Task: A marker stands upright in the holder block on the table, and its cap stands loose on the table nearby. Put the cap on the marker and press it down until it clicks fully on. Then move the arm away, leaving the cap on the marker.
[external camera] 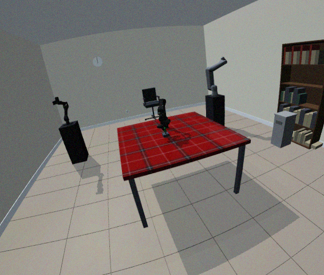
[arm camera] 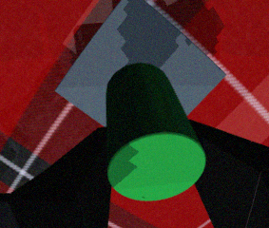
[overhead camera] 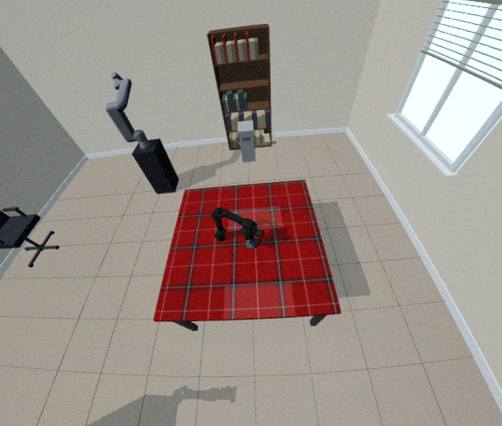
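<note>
Gripping the green marker cap (arm camera: 156,166) w/ my gripper (overhead camera: 256,238) (external camera: 164,124) (arm camera: 144,134), fingers partway open, one at its 8 o'clock, one at 4 in wrist view. Grey holder block (overhead camera: 251,245) (external camera: 165,134) (arm camera: 88,76) sits below, toward 12, on the red plaid table (overhead camera: 255,270) (external camera: 168,153) (arm camera: 20,47). Cap's lower end overlaps the block in view; marker's hidden, so can't tell if it's fully on.

I look at all three views, and I can read no word, label, brand, number or sign on any thing that is here.
</note>
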Action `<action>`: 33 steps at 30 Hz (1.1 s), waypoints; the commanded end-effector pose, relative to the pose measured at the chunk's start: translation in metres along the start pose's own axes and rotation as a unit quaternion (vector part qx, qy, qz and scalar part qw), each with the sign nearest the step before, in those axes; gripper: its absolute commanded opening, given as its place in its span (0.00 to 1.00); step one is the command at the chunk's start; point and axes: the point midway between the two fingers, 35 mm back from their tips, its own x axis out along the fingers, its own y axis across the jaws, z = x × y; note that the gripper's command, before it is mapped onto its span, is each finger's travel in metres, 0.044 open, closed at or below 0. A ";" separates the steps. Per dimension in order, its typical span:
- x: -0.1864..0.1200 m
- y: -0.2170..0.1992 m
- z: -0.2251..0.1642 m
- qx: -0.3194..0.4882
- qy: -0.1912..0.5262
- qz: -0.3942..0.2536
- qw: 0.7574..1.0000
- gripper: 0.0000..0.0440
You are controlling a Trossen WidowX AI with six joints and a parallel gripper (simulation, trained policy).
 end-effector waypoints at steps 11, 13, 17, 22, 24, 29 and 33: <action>0.019 0.005 0.002 -0.006 0.005 0.029 1.000 0.12; 0.019 0.005 0.002 -0.007 0.005 0.029 1.000 0.12; 0.019 0.005 0.002 -0.007 0.005 0.029 1.000 0.13; 0.020 0.005 0.002 -0.007 0.005 0.029 1.000 0.15; 0.020 0.005 0.002 -0.008 0.005 0.029 1.000 0.15; 0.020 0.005 0.003 -0.008 0.005 0.029 1.000 0.17; 0.020 0.005 0.003 -0.008 0.005 0.029 1.000 0.18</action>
